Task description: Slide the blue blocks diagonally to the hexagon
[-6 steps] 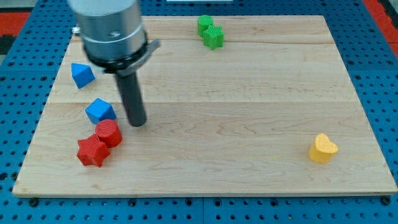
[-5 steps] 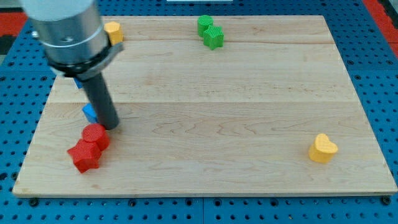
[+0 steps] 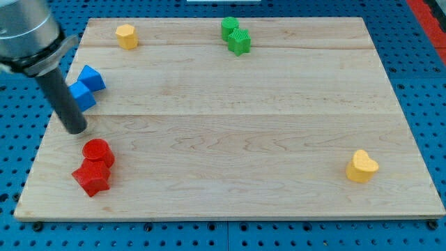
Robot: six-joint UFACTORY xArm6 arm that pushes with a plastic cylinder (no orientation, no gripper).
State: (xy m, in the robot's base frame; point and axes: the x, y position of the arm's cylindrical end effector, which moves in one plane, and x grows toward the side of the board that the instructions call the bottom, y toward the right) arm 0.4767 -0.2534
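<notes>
- Near the view's left edge, my tip (image 3: 74,130) rests on the wooden board (image 3: 279,139), just below and to the left of the lower blue block (image 3: 82,96); the rod rises from there toward the view's top left and covers that block's left side.
- No gripper exists on this arm, so nothing is spread, pressed together or pinching; the rod's end alone does the pushing.
- Both task blocks sit together: the lower blue block touches the upper blue block (image 3: 91,78), which lies up and to the right of it, so the pair forms a short diagonal.
- Toward the view's top, the yellow hexagon (image 3: 126,35) stands near the board's upper left corner, up and to the right of the blue pair and apart from it.
- That placement suits the job, I judge: with the tip below-left of the pair, a push up and to the right would carry both blocks along their own line toward the hexagon.
- Below the tip, the red cylinder (image 3: 97,151) touches the red star block (image 3: 91,179), both clear of the rod.
- Far from the action, two green blocks (image 3: 235,34) sit touching at the top centre, and a yellow heart (image 3: 362,166) lies at the lower right.
</notes>
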